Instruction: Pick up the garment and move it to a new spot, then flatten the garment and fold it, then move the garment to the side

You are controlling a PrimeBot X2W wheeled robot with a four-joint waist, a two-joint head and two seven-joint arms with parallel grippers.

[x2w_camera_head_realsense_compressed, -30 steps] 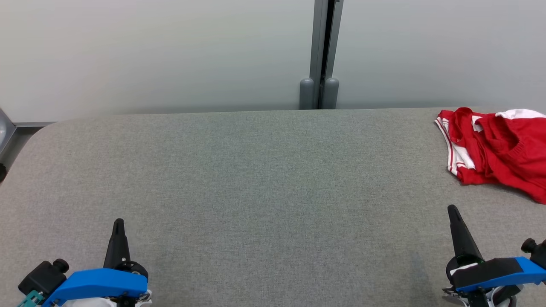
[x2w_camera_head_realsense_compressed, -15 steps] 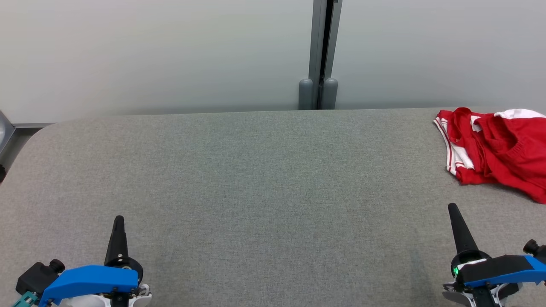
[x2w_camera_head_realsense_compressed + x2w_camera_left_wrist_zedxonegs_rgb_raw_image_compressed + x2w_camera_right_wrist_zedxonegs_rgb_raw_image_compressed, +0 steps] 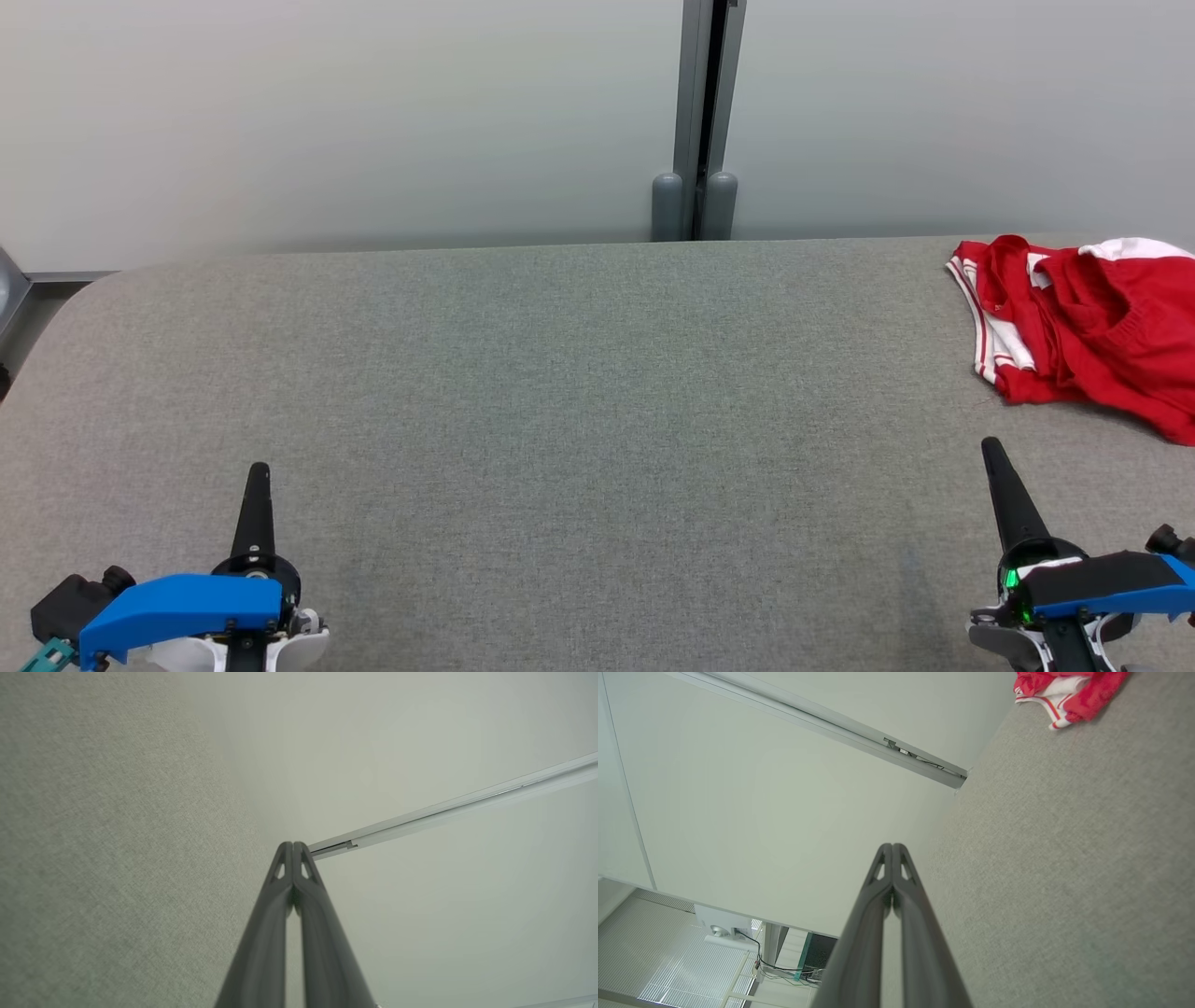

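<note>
The garment [image 3: 1083, 336] is lying crumpled ahead and slightly outward of the right fingers [image 3: 1006, 499], far from the left fingers [image 3: 254, 513]; both pairs are resting pressed together, empty.

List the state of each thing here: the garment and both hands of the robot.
garment: crumpled heap, not folded, lying at the far right of the table, held by nothing.
left hand: shut, empty, far from the garment.
right hand: shut, empty, near the garment but not touching it.
</note>
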